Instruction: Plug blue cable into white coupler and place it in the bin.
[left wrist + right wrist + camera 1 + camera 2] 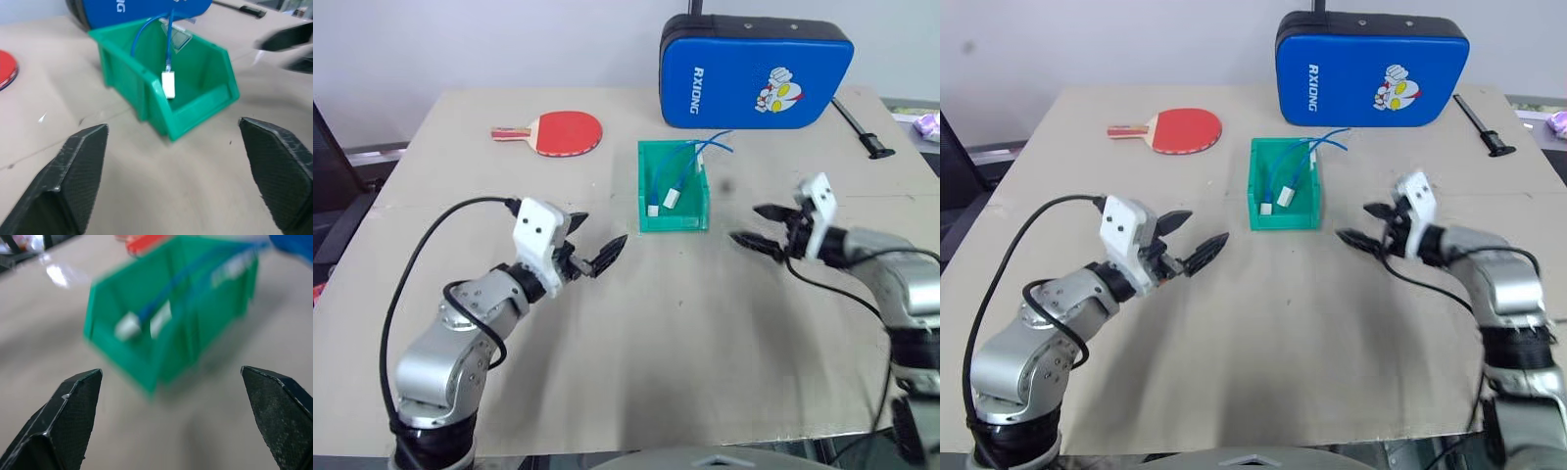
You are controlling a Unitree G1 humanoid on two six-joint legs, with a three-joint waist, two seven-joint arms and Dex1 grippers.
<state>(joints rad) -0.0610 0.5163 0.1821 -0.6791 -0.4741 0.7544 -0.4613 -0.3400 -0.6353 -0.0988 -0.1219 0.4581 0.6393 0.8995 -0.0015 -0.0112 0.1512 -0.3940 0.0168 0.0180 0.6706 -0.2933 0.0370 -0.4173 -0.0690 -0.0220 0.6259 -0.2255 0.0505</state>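
worktop (636, 333): you have a beige, cardboard-like surface, mostly bare at the near side.
bin (674, 220): green, you'll find it at mid-worktop.
paddle (553, 132): red, flat at your far left.
blue cushion (754, 71): at the far edge, behind the bin.
black tool (862, 129): on the far right, just beside the cushion.

Blue cable's (690, 157) plug-to-white coupler (672, 198) join inside the bin (646, 186) too small to tell.
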